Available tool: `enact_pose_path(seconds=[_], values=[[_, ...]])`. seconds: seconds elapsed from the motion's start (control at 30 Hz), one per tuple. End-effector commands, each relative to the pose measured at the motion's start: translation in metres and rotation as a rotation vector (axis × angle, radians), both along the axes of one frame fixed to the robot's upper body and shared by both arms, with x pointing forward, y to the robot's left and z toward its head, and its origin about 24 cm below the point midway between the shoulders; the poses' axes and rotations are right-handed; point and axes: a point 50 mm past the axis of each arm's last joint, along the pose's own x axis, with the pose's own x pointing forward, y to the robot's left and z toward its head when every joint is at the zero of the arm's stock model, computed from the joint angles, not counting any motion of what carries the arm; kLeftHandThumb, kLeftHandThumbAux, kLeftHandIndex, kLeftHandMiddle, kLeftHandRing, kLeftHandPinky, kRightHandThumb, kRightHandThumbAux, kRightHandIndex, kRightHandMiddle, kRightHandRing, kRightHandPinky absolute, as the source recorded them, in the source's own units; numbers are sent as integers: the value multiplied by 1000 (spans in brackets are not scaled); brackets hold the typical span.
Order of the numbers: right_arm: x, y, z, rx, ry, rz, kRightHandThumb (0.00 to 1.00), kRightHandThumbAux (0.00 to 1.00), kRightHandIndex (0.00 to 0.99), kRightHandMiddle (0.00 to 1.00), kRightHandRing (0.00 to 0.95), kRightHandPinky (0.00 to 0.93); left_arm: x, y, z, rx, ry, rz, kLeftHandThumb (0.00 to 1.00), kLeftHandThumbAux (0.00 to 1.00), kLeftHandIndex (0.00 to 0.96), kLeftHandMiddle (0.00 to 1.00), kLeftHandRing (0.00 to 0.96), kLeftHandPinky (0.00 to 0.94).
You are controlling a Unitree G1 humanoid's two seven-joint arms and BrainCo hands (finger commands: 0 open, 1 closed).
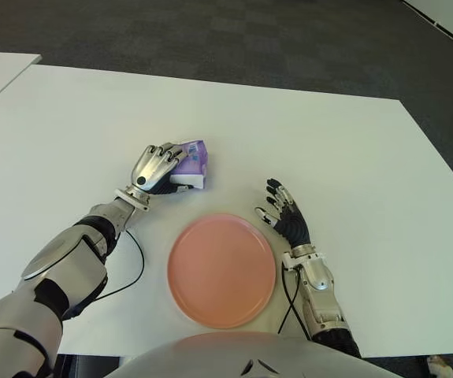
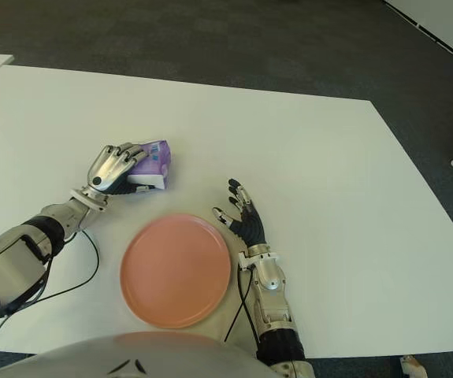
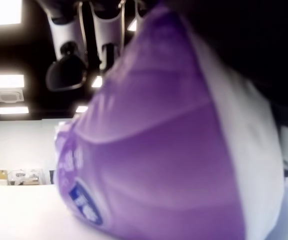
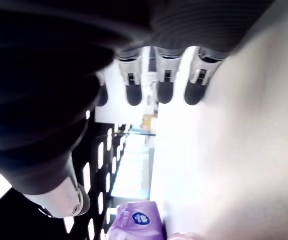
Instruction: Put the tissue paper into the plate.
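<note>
White desk [image 1: 344,157] fills most of the scene, with dark carpet beyond its far edge. Near the robot's body lies the round pink plate [image 1: 221,270], bare. Just beyond the plate's left rim, the left hand [image 1: 157,167] is clamped over the purple tissue paper pack [image 1: 193,160], which sits on the desk outside the plate. Beside the plate's right rim, the right hand [image 1: 285,213] shows its fingers spread, holding nothing.

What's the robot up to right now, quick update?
Left hand closed on tissue pack, on table. Right hand open beside empty plate. Path clear.
</note>
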Motion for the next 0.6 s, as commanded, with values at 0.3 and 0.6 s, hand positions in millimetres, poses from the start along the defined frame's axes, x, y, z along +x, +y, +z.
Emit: enact_pose_path(seconds=[0.3, 0.6], values=[[-16, -5, -36, -11, 154, 5, 0, 766, 21, 30, 19, 64, -9, 4, -14, 19, 100, 10, 747, 698, 442, 854, 857, 846], [-9, -2, -38, -5, 190, -4, 0, 769, 19, 32, 23, 63, -9, 6, -15, 17, 123, 27, 746, 698, 442, 855, 856, 848]])
